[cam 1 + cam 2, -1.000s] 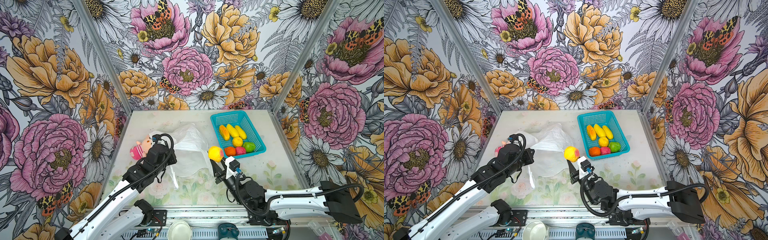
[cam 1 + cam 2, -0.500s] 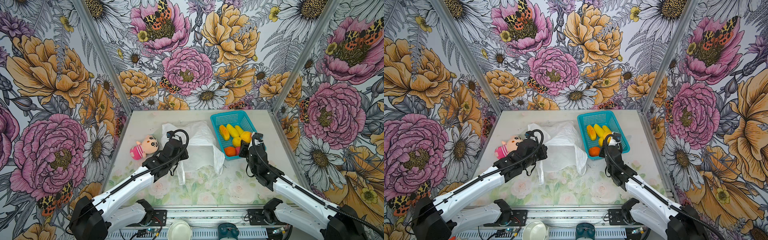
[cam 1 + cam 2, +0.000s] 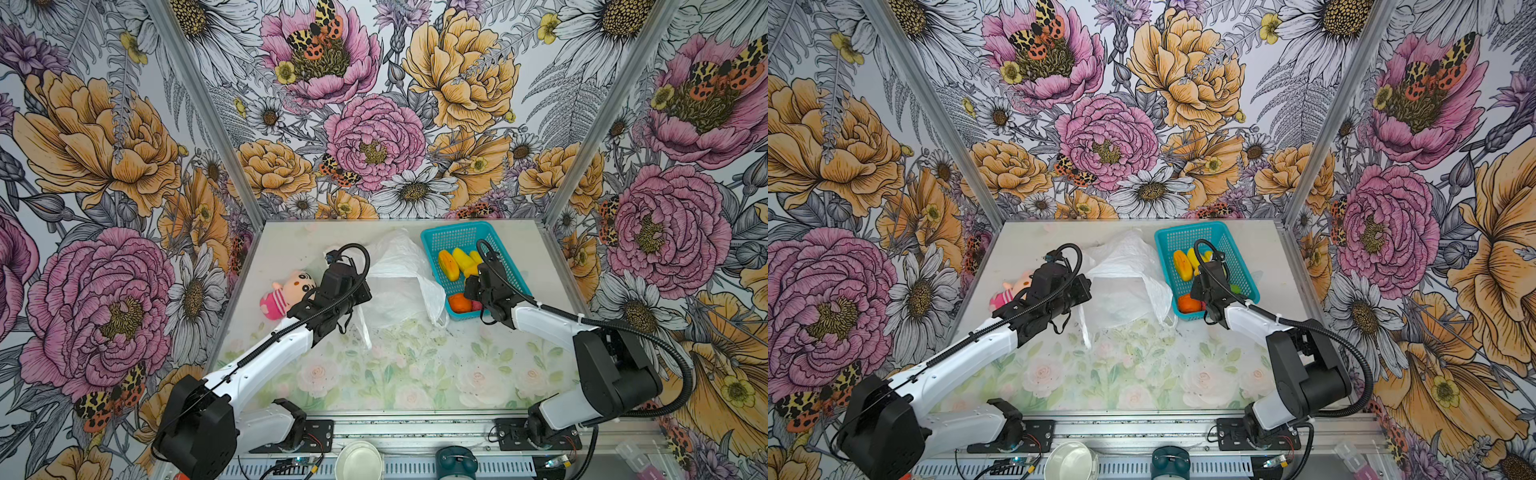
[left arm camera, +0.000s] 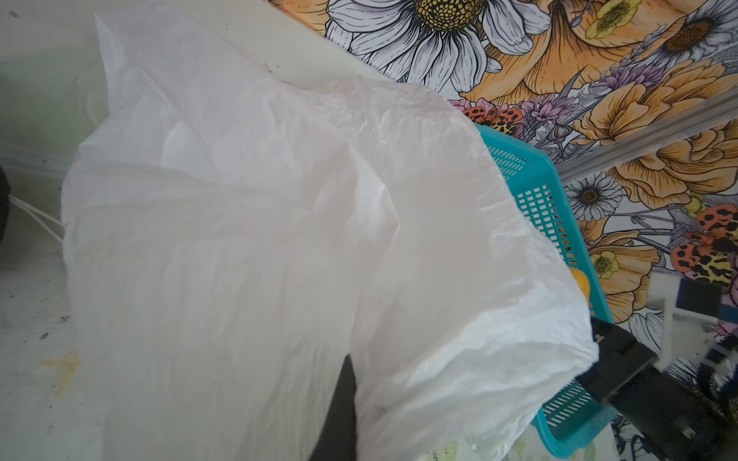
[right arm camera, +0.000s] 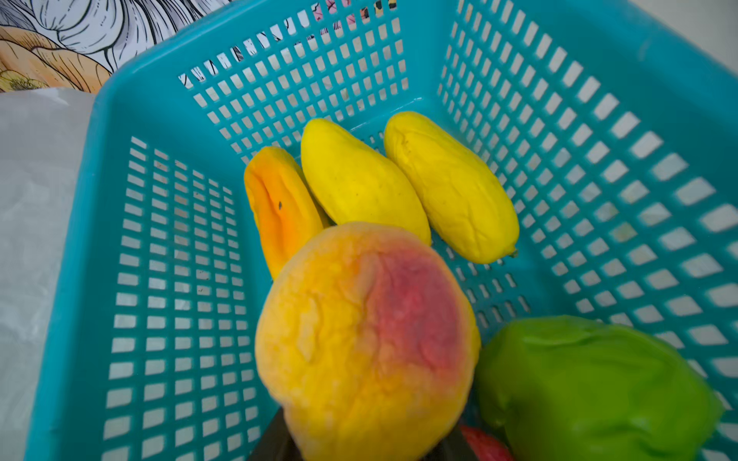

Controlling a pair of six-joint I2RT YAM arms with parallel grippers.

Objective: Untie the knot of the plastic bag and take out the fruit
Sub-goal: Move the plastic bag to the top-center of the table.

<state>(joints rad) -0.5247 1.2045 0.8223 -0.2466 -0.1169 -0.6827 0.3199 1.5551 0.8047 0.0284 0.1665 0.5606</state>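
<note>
The white plastic bag (image 3: 399, 286) is crumpled and partly lifted in the middle of the table, left of the teal basket (image 3: 436, 243). No knot shows on it. My left gripper (image 3: 358, 305) is shut on the bag's near left edge; in the left wrist view the film drapes over a dark finger (image 4: 339, 415). My right gripper (image 5: 359, 443) is shut on a yellow fruit with a red blush (image 5: 367, 339), held over the basket's near half. In the basket lie an orange long fruit (image 5: 279, 211), two yellow ones (image 5: 359, 187), a green one (image 5: 591, 387) and a round orange one (image 3: 459, 303).
A pink-striped plush doll (image 3: 286, 291) lies left of the left wrist. The flowered walls close in the back and both sides. A white cup (image 3: 358, 461) and a teal knob (image 3: 456, 463) sit on the front rail.
The right arm swung from the front middle to the basket, carrying the yellow-red fruit. The left gripper moved back and right, dragging the bag with it.
</note>
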